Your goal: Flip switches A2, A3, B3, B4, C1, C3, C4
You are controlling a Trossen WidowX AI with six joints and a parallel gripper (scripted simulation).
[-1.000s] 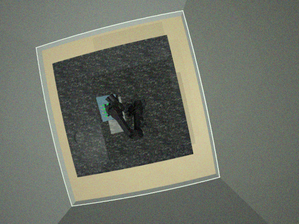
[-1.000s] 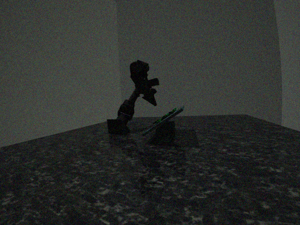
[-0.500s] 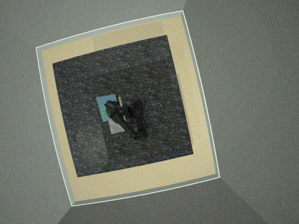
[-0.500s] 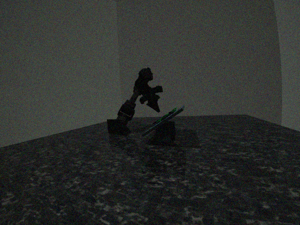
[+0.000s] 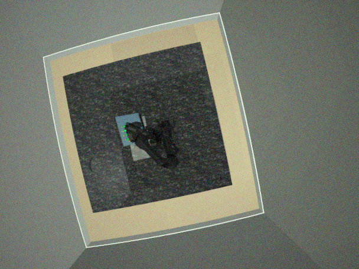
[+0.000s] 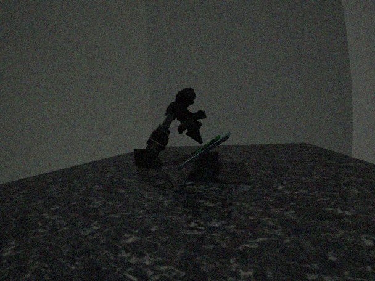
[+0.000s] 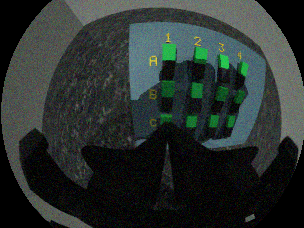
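The blue-grey switch panel [image 5: 130, 118] [image 6: 189, 161] [image 7: 140, 56] stands tilted on the dark speckled table, carrying three rows of green rocker switches marked A to C and 1 to 4. In the wrist view, A1 [image 7: 170, 52], A2 [image 7: 199, 54], A3 [image 7: 223, 62] and A4 [image 7: 243, 69] form the far row. My gripper [image 5: 129, 130] [image 6: 200, 142] [image 7: 167, 125] is shut and empty. Its tip sits just over the near left corner of the grid, at C1 [image 7: 166, 118]. I cannot tell whether it touches the switch. The arm hides the lower right part of the panel in the overhead view.
The arm's base [image 5: 171, 160] [image 6: 145, 158] stands close behind the panel's low edge. A dark block [image 6: 207, 161] props the panel up. The table [image 5: 177, 88] stands on a tan floor edged by the room's walls [image 5: 245, 118].
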